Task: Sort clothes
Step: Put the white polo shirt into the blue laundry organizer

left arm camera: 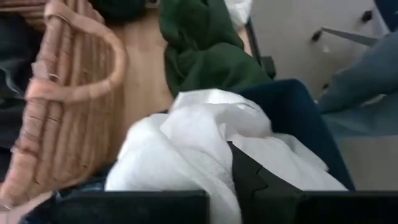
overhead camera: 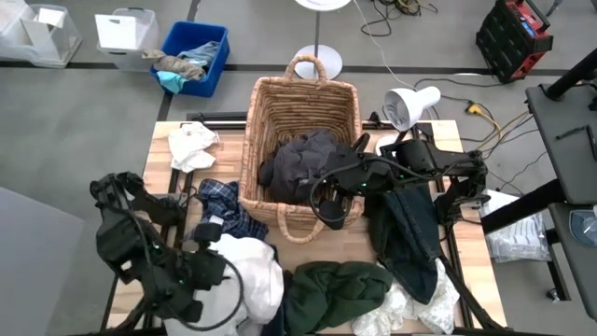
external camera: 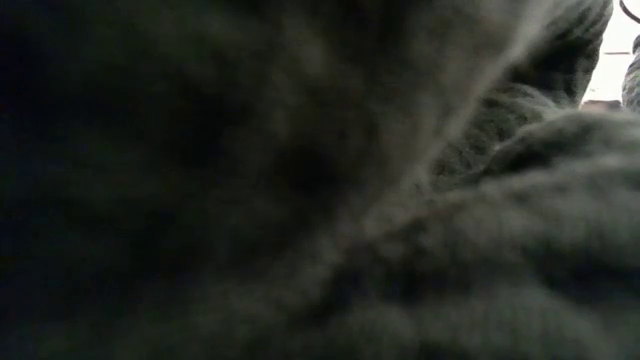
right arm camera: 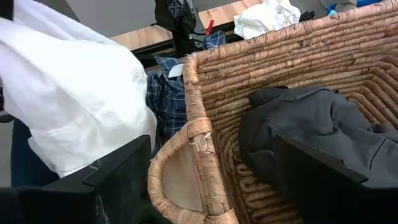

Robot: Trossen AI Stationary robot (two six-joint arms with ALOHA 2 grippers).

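Observation:
A wicker basket (overhead camera: pixel 300 149) stands mid-table with a charcoal garment (overhead camera: pixel 303 163) lying in it. My left gripper (overhead camera: pixel 216 264) is at the near left, shut on a white garment (overhead camera: pixel 250 280). My right gripper (overhead camera: pixel 328 203) hangs open over the basket's near rim (right arm camera: pixel 199 130), touching nothing. Lying on the table are a plaid garment (overhead camera: pixel 224 203) left of the basket, a dark green one (overhead camera: pixel 336 291) at the near edge, a black one (overhead camera: pixel 408 233) on the right, and white ones (overhead camera: pixel 191 145) (overhead camera: pixel 415 308). My left gripper pinches a bunched part of the white garment (left arm camera: pixel 208 165) between its two fingers (left arm camera: pixel 258 183), slanting down from the near left. Several folds billow out past the fingers. I cannot tell whether the garment's lower part rests on the table.
A dark knitted cloth (external camera: pixel 400 200) fills the low view. Beyond the table's far left stand a blue bin (overhead camera: pixel 196 56) with rags and clear bins (overhead camera: pixel 126 33). A white lamp (overhead camera: pixel 410 105) is at the far right, and a red-and-black case (overhead camera: pixel 513 37) is on the floor.

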